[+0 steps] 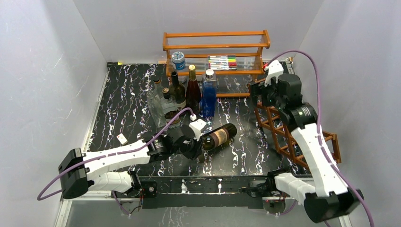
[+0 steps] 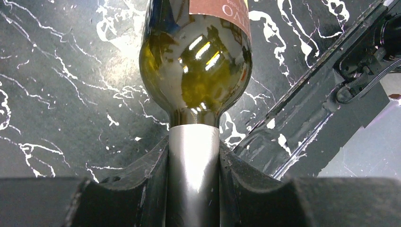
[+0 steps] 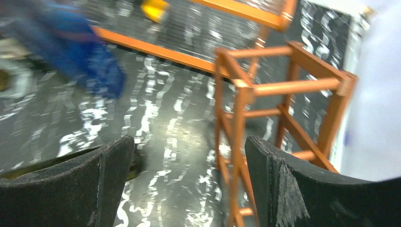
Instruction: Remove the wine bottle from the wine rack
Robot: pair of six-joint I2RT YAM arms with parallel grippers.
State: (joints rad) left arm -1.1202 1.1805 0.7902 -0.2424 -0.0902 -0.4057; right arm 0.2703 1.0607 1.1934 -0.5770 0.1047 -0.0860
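Wine bottle (image 1: 220, 137): dark green glass with a tan label and a silver foil neck. It is held up by its neck over the black marbled table (image 1: 127, 94), near the front edge and between the two arms. Its neck points toward the left arm and its base toward the far right. It is off the wine rack (image 1: 273, 122) and well apart from it.

Left gripper (image 1: 195, 144): pinching the bottle by the neck. In the left wrist view the bottle (image 2: 196, 71) runs straight out from the gripper (image 2: 194, 153), with a black finger pressed against each side of the foil.

Right gripper (image 1: 257, 97): fingers spread with nothing between them, at the far end of the rack. The right wrist view is blurred. It shows the gripper (image 3: 189, 161) with the rack's (image 3: 236, 94) reddish-brown bars beyond the gap. Whether the gripper touches the rack cannot be told.

Wine rack: an open lattice of thin bars along the right side of the table, partly behind the right arm.

Orange shelf (image 1: 215, 46): at the back wall, holding a pack of markers (image 1: 222, 62) and a blue-lidded jar (image 1: 178, 59).

Standing bottles: a cluster in front of the shelf, among them a blue bottle (image 1: 209, 94) and a dark bottle (image 1: 193, 90).
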